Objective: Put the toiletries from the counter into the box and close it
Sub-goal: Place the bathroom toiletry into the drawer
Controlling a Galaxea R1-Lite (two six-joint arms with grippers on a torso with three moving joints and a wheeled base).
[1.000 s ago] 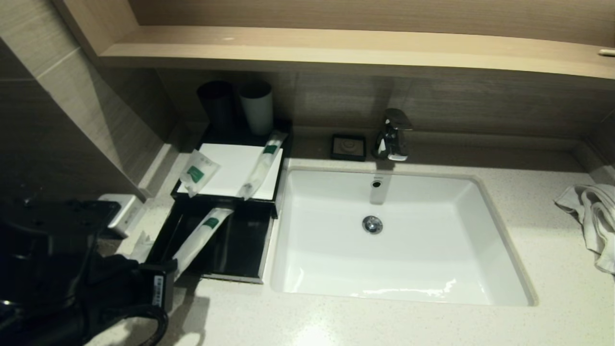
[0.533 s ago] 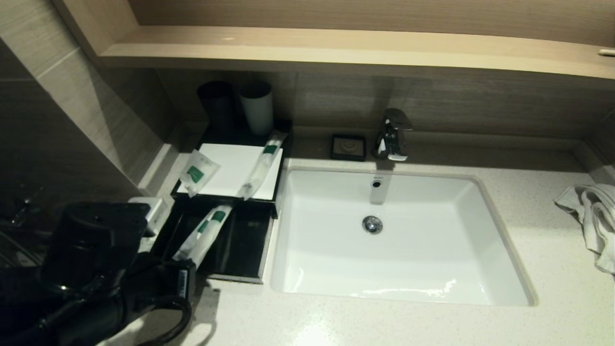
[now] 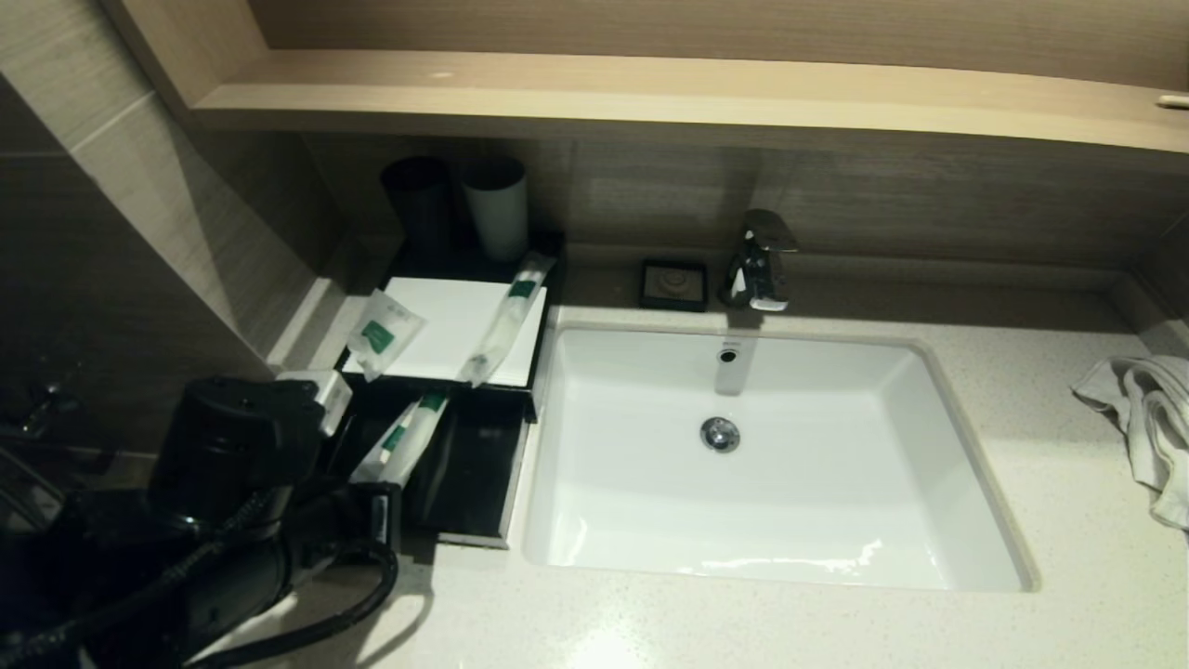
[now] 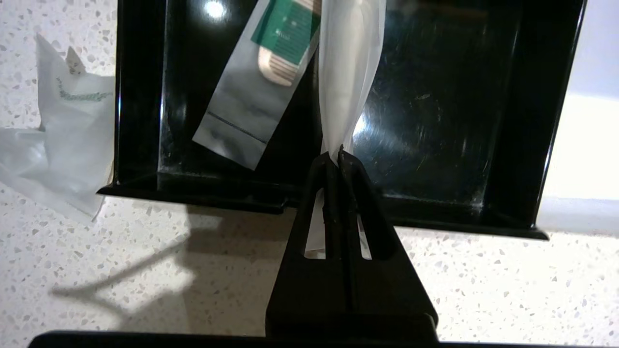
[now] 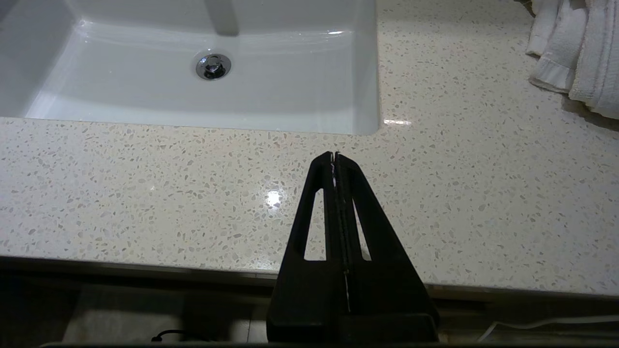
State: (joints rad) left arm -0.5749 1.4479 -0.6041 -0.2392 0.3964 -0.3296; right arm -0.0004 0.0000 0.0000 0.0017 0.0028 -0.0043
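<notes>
Left wrist view: left gripper (image 4: 338,157), jaws pinching one end of a long slim packet (image 4: 349,63), holds it over the open black drawer (image 4: 527,121) of the box (image 3: 446,325); a second packet (image 4: 263,82) lies inside. Step: placing. Next, judged: lower and release. Another packet (image 4: 63,135) waits on the speckled table (image 4: 145,270). Right gripper (image 5: 334,157), pressed together, idles near the basin (image 5: 193,96).

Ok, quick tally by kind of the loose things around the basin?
Toiletry packets: 5
Cups: 2
Soap dish: 1
Towel: 1
Total: 9
</notes>
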